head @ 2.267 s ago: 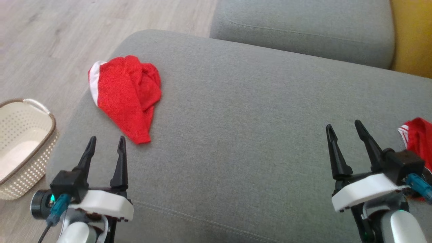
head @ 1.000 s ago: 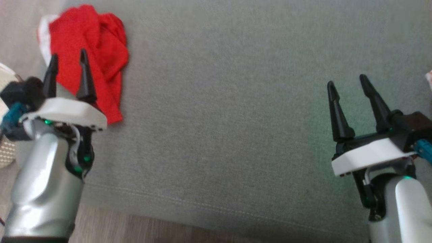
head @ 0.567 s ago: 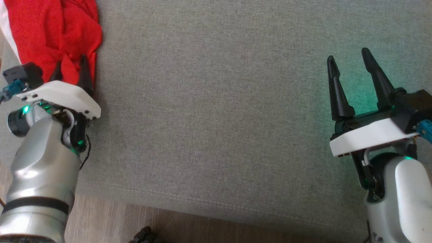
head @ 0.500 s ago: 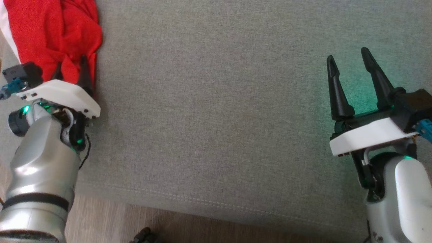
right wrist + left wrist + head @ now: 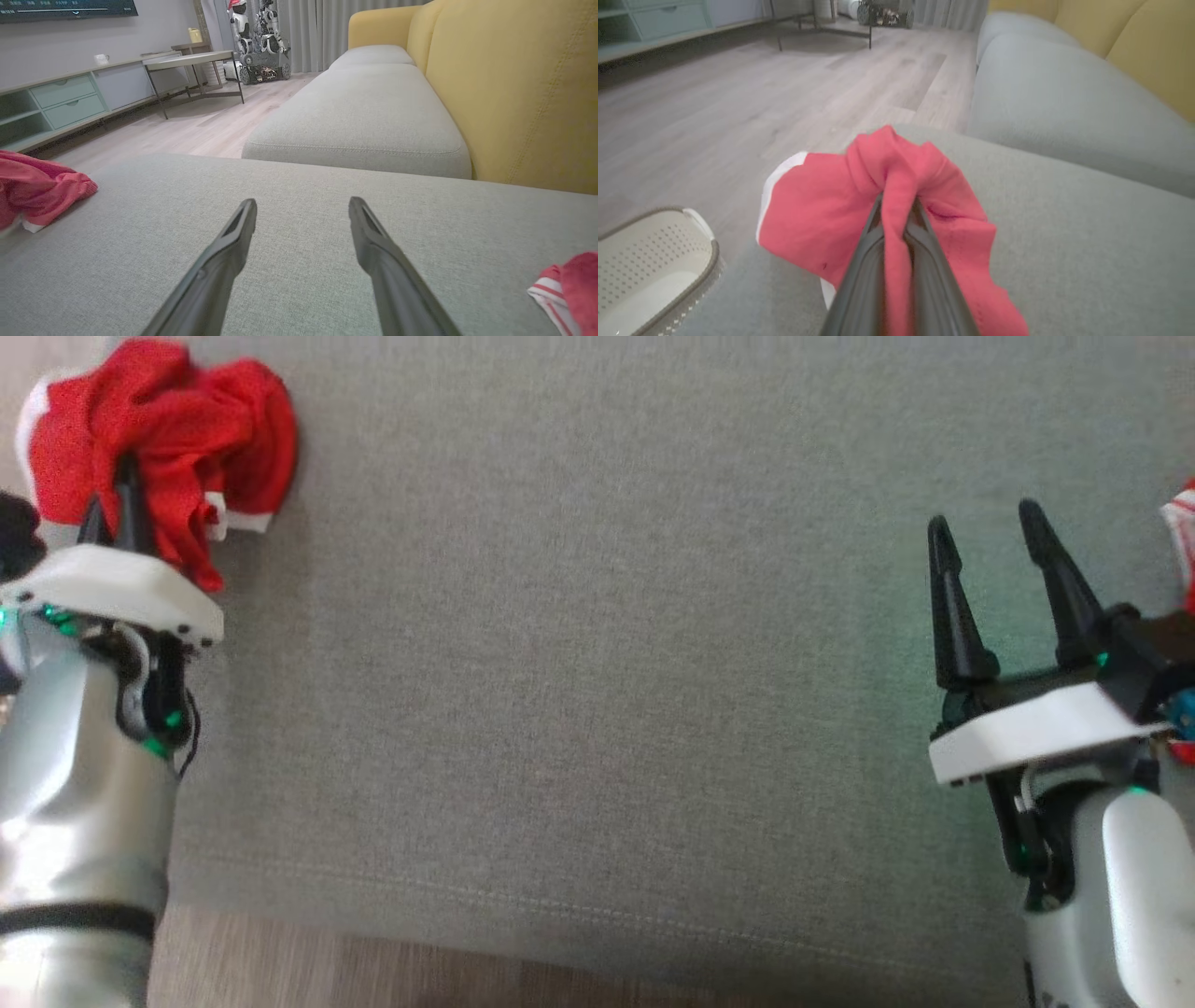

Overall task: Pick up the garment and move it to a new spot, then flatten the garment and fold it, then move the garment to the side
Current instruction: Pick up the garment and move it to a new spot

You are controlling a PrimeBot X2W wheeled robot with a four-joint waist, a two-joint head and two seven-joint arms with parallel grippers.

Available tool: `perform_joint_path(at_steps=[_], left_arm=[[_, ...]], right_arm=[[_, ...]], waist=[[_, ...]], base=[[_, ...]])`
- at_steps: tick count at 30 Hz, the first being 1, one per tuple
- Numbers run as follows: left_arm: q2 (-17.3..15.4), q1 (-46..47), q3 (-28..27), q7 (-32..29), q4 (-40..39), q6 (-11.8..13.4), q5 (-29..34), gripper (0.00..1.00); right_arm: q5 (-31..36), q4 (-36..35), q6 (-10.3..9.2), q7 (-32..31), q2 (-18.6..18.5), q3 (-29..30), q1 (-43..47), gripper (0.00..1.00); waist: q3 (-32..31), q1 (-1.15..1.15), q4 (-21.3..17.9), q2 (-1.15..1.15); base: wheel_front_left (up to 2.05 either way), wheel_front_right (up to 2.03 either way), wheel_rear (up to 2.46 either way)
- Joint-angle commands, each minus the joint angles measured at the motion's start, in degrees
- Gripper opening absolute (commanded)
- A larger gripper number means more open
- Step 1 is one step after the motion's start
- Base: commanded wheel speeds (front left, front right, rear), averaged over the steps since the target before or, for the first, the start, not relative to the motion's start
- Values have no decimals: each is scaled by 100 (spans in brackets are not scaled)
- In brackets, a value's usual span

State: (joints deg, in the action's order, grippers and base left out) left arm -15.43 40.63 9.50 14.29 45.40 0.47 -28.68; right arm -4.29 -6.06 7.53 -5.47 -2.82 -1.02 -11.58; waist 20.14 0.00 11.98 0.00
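Note:
The garment (image 5: 168, 439) is a bunched red cloth with a white band, at the far left of the grey sofa cushion (image 5: 607, 663). My left gripper (image 5: 117, 504) is shut on a fold of the garment (image 5: 896, 196), which rises pinched between the two dark fingers in the left wrist view. My right gripper (image 5: 990, 537) hovers open over the cushion's right side with nothing between its fingers (image 5: 233, 233). From the right wrist view the garment (image 5: 37, 191) lies far off to the left.
A second red cloth with white stripes (image 5: 1181, 537) lies at the cushion's right edge (image 5: 565, 289). A cream perforated basket (image 5: 649, 270) stands on the wooden floor (image 5: 714, 116) left of the sofa. Another grey cushion (image 5: 369, 121) and the yellow backrest (image 5: 514, 84) lie beyond.
My left gripper has closed on the garment. The head camera has shifted slightly. My right gripper has moved, still open.

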Motion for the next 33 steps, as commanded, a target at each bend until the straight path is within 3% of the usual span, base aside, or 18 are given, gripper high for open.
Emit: perform_joint_path(at_steps=[1,5,11,18,26,33], left_arm=[[-289,-269,-269,69,-455,62,148,0],[-229,-1075,-482,70,-1622,190,516,0],[-187,-2160,-329,60,-3023,357,908,0],[-158,-3169,-98,-447,-4474,638,1027,0],[-87,-3613,250,-837,-5337,698,1098,0],[122,-3080,734,-876,-4979,458,1198,0]], right_arm=[[-53,-163,-4,79,-6,-84,64,100],[-113,-112,-4,132,-6,11,243,100],[-197,-84,-4,163,-6,111,516,100],[-333,-108,-4,161,-6,131,785,100],[-428,-195,-4,129,-6,107,914,100],[-550,-213,-4,137,-6,-139,824,100]], waist=[[-305,0,-72,0],[-681,0,-154,0],[-1153,0,-286,0],[-1533,0,-577,0],[-1561,0,-997,0],[-1337,0,-1583,0]], base=[[0,0,0],[0,0,0],[0,0,0],[0,0,0],[0,0,0],[0,0,0]])
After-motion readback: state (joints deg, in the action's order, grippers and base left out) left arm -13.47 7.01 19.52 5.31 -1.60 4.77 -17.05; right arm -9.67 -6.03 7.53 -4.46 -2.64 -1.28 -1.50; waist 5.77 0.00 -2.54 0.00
